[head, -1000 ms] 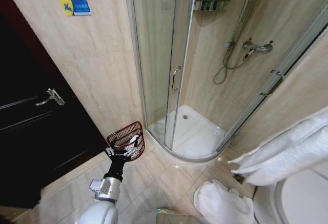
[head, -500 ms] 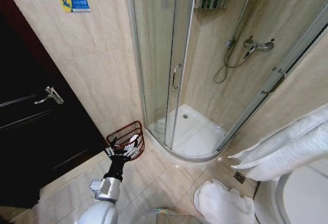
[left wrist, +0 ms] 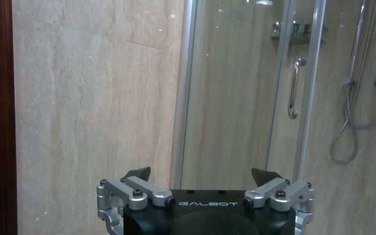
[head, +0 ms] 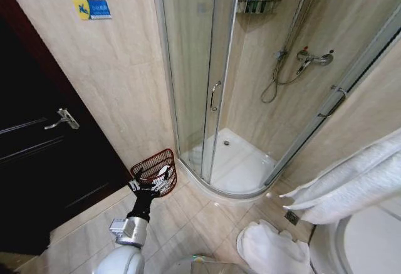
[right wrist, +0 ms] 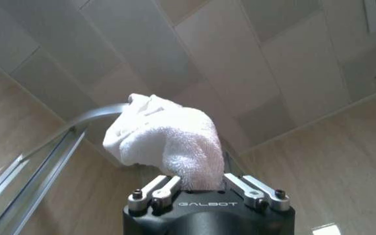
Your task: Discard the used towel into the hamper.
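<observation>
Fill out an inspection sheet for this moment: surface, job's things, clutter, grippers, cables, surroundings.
Surface: beige tiled floor.
Job's things: hamper stands on the floor between the dark door and the shower; white towel is clamped in the right gripper.
Clutter: another white towel lies heaped on the floor.
Grippers: left gripper open, over the hamper's rim; right gripper shut on the towel.
Cables: nothing seen.
Surroundings: glass shower enclosure, dark door, blue wall sign.
</observation>
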Available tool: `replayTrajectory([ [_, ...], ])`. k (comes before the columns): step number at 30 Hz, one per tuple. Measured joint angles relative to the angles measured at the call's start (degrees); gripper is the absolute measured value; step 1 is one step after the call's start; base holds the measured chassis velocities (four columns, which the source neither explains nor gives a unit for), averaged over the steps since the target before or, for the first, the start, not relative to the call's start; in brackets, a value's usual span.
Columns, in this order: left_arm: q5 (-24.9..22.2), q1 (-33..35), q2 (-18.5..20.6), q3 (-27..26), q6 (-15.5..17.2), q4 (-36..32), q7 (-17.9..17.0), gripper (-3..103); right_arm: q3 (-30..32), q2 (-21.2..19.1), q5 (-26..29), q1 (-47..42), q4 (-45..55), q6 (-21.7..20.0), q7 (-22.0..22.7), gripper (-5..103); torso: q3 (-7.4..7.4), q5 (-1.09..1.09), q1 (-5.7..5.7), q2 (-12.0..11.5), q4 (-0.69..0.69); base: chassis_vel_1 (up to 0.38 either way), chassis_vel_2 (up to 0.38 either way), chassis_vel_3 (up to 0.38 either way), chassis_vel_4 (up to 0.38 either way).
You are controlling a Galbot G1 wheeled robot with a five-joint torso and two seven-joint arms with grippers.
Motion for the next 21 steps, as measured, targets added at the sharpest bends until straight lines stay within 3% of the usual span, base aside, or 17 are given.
replayTrajectory([
  [12, 0.00, 0.00, 0.00, 0.00, 0.00, 0.00, 0.00, 100, 0.48, -0.59, 0.56, 0.08, 0.00, 0.89, -0.04, 13, 2.81, 0.00, 2.35, 5.16, 0.00, 0.000, 0.000, 0.000, 0.000],
  [21, 0.00, 0.00, 0.00, 0.00, 0.00, 0.00, 0.00, 100, 0.46, -0.96, 0.47, 0.17, 0.00, 0.88, -0.21, 13, 3.81, 0.00, 3.18, 6.97, 0.00, 0.000, 0.000, 0.000, 0.000],
])
